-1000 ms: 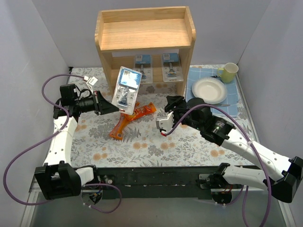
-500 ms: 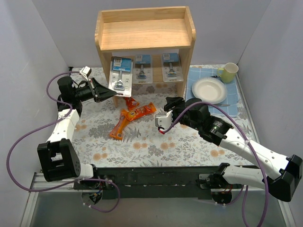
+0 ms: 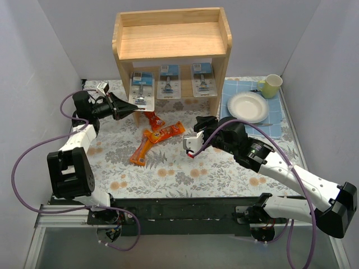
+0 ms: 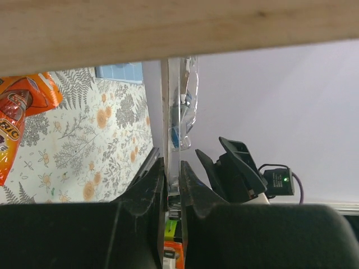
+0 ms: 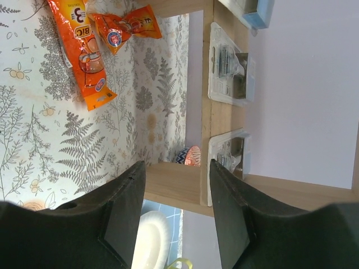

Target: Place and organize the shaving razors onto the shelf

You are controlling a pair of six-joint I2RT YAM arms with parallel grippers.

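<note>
Left claw (image 3: 133, 107) pinches a razor pack (image 3: 142, 89) at the shelf (image 3: 168, 42) — right claw (image 3: 193, 145) agape

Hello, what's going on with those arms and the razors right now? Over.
Left jaws shut on razor pack, at shelf lower tier. Right jaws open, empty. Two packs already shelved. Orange packets nearby, not blocking.

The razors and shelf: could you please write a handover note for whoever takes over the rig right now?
Left gripper: shut on the third razor, at the left of the shelf's lower tier.
Right gripper: open, empty, over the table by the orange packets.
Done: middle razor and right razor stand in the lower tier.
Left: release the third razor in line with them, then withdraw.
</note>
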